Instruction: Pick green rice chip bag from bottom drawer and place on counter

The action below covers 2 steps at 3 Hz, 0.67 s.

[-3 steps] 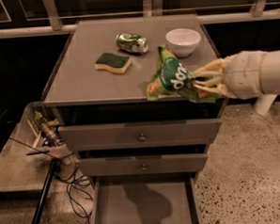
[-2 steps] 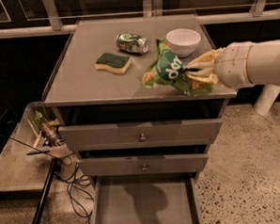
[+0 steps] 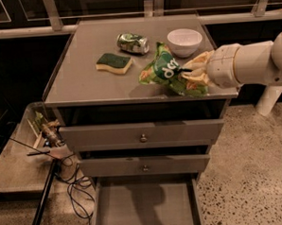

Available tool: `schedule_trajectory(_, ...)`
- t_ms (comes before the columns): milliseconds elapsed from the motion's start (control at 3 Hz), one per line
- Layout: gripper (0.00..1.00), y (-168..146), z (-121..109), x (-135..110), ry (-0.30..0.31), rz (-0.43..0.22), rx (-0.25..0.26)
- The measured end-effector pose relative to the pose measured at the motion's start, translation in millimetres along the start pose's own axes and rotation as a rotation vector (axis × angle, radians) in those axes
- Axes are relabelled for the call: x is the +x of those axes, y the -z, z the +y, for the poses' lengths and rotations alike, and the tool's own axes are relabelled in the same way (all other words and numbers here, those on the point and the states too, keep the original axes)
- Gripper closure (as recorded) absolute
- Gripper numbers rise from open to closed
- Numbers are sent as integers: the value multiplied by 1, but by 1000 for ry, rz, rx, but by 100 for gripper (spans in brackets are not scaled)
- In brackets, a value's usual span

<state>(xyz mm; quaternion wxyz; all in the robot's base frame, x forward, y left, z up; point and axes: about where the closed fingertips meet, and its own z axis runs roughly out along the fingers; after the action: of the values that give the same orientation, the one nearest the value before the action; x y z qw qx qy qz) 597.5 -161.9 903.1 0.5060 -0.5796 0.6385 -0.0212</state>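
The green rice chip bag (image 3: 165, 69) is held tilted just above the right front part of the counter (image 3: 86, 70), its shadow right below it. My gripper (image 3: 188, 73) comes in from the right on a white arm and is shut on the bag's right end. The bottom drawer (image 3: 145, 209) stands pulled open at the bottom of the view, and its grey floor shows nothing lying in it.
On the counter lie a green metal can (image 3: 132, 43), a green-and-yellow sponge (image 3: 113, 63) and a white bowl (image 3: 184, 41) just behind the bag. Two upper drawers (image 3: 142, 134) are pushed in. A low shelf with clutter and cables (image 3: 47, 138) stands at the left.
My gripper has moved the bag back, from the counter's right front edge to over the counter near the bowl.
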Motion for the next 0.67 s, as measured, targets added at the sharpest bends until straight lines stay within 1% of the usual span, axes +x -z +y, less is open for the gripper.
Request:
schedule_trajectory(333,100,-14,-13,-4,-24,5,-2)
schedule_trajectory(667,100,-33,-41,-13,-24,5,6)
